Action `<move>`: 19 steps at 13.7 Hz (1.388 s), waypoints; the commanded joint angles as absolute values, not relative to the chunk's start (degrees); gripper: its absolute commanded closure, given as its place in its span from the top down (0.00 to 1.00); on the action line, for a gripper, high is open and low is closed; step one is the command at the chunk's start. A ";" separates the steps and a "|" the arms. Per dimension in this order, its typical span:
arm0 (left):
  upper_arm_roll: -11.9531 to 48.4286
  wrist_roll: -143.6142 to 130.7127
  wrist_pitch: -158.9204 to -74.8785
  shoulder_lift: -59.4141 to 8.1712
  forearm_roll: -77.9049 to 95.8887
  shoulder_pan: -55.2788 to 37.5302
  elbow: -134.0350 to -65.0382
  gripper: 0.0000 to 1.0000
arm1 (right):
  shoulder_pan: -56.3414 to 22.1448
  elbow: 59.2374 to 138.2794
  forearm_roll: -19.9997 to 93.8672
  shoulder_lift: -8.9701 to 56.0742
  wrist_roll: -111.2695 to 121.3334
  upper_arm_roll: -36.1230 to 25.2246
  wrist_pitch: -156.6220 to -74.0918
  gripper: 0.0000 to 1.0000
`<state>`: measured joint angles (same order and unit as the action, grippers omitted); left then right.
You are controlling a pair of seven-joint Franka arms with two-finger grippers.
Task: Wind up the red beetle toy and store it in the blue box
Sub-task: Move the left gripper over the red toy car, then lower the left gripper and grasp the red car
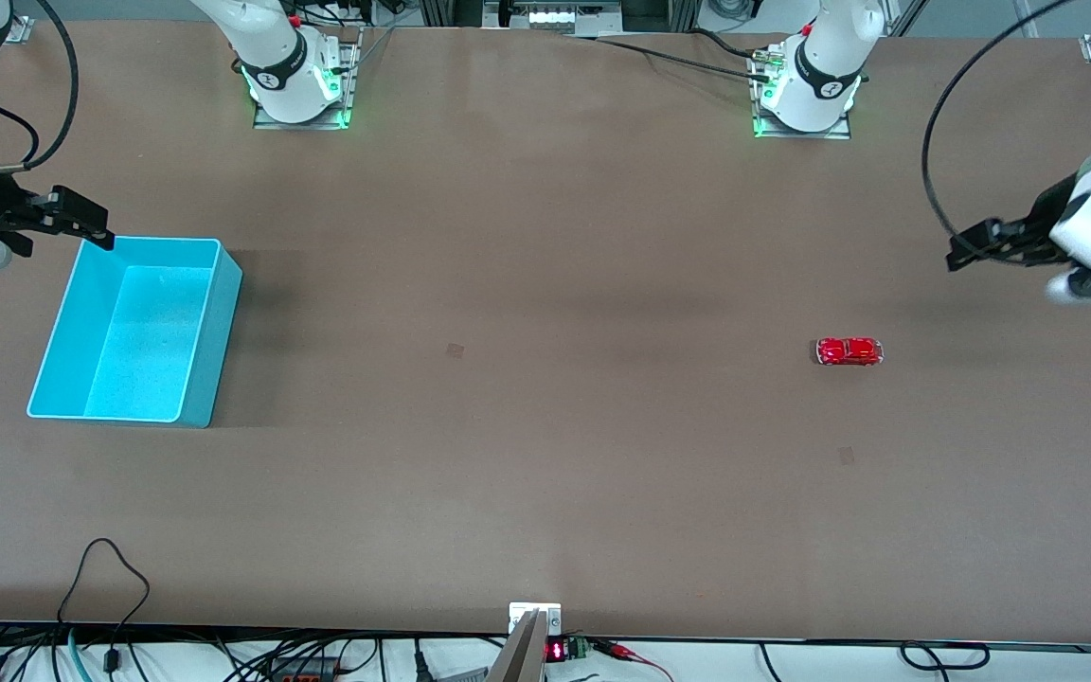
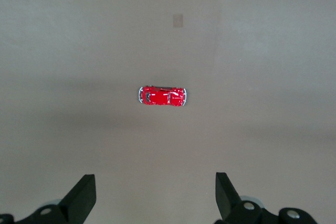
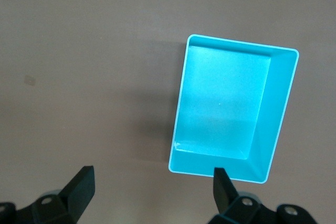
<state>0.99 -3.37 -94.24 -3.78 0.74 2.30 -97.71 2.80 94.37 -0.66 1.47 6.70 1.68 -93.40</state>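
Note:
The red beetle toy [image 1: 849, 351] lies on its wheels on the brown table toward the left arm's end; it also shows in the left wrist view [image 2: 162, 96]. My left gripper [image 1: 967, 248] hangs open and empty in the air at that end of the table, apart from the toy; its fingers [image 2: 84, 195] frame bare table. The blue box [image 1: 207, 332] stands empty toward the right arm's end and shows in the right wrist view [image 3: 278, 114]. My right gripper [image 1: 91, 227] is open and empty, up beside the box's corner nearest the bases.
Two small dark marks [image 1: 455, 350] lie flat on the table [image 1: 545, 493]. The arm bases [image 1: 299, 85] stand along the table's top edge. Cables [image 1: 110, 568] and a small device [image 1: 536, 620] sit at the edge nearest the camera.

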 commanded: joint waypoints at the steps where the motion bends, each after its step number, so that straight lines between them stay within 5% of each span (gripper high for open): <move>1: 1.14 -1.33 -93.17 -9.82 1.58 2.28 -95.98 1.00 | 3.34 94.04 0.09 1.84 6.59 2.02 -92.90 1.00; 6: 1.05 21.56 -101.93 -15.73 1.41 2.64 -98.60 1.00 | 2.64 93.78 -0.09 4.22 7.38 2.37 -93.08 1.00; 12: 2.54 40.85 -109.86 -15.82 0.45 2.46 -108.18 1.00 | 2.81 93.87 0.00 7.91 7.47 2.46 -91.16 1.00; 19: 5.63 65.01 -129.00 -15.56 -10.02 3.42 -119.60 1.00 | 3.08 94.13 0.00 8.35 7.38 2.46 -88.59 1.00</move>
